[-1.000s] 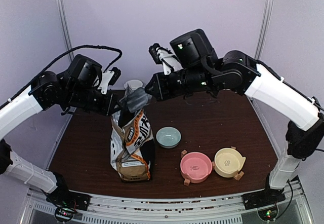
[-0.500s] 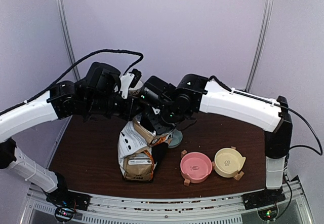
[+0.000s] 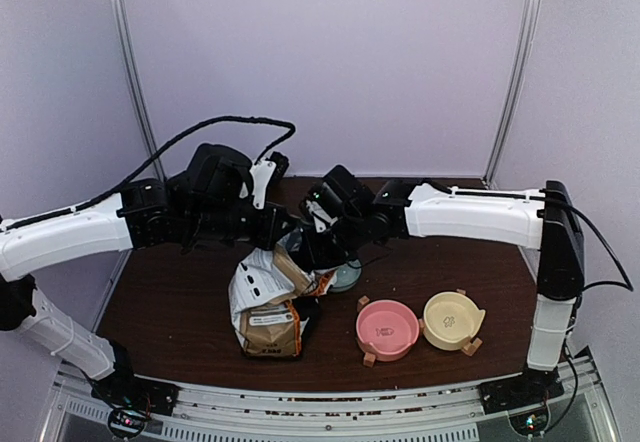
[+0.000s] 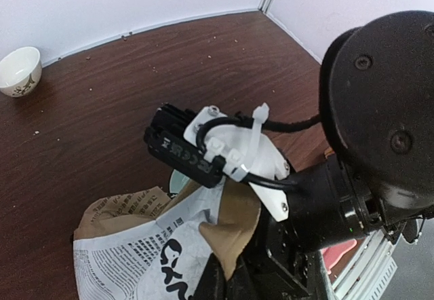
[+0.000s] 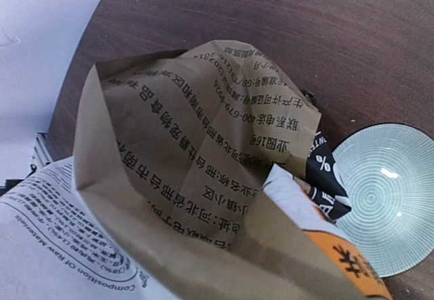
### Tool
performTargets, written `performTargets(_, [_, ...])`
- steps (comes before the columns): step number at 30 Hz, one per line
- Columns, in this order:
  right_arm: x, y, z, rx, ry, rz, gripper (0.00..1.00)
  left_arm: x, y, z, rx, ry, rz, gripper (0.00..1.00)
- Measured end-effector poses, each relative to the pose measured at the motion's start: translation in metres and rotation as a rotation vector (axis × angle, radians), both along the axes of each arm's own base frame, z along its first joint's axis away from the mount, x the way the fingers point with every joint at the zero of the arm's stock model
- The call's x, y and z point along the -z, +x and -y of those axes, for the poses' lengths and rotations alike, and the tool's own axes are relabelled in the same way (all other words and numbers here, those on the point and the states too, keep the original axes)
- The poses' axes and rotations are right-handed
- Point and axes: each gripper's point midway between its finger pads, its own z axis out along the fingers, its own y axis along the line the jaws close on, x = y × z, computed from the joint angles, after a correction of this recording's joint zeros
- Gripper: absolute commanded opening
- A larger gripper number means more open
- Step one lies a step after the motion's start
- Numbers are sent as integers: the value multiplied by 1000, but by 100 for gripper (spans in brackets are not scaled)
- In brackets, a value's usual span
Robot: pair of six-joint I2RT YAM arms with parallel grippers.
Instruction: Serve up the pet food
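Left pincer [image 4: 225, 281] is pinched tight on the top flap of the bag [image 3: 265, 307]. Right pincer [image 3: 312, 247] is pressed together too, apparently on the facing fold. No kibble shows; I'd guess it's all inside. The bag leans toward the green bowl [image 5: 383, 198]. An uneven pull could tear the paper or make the bag slump, dumping kibble across the surface [image 3: 180, 292].

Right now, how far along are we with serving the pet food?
Done: the paper bag is open. In hand: left tool pinches its rim; right tool is at its mouth. Left: pink bowl, yellow bowl and green bowl hold no kibble yet.
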Motion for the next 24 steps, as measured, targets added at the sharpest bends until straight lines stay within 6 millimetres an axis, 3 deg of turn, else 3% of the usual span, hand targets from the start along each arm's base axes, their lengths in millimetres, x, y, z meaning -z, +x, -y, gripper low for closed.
performTargets(7, [6, -1, -12, 7, 201, -123, 0, 8, 3, 3, 8, 5, -21, 0])
performTargets(14, [-3, -5, -16, 19, 375, -216, 0, 7, 4, 0, -1, -22, -27, 0])
performTargets(19, [-36, -10, -13, 25, 525, -274, 0, -5, 3, -10, -20, -51, -16, 0])
performTargets(24, [-88, -17, 3, 18, 678, -279, 0, -24, 2, -22, -46, -91, 6, 0])
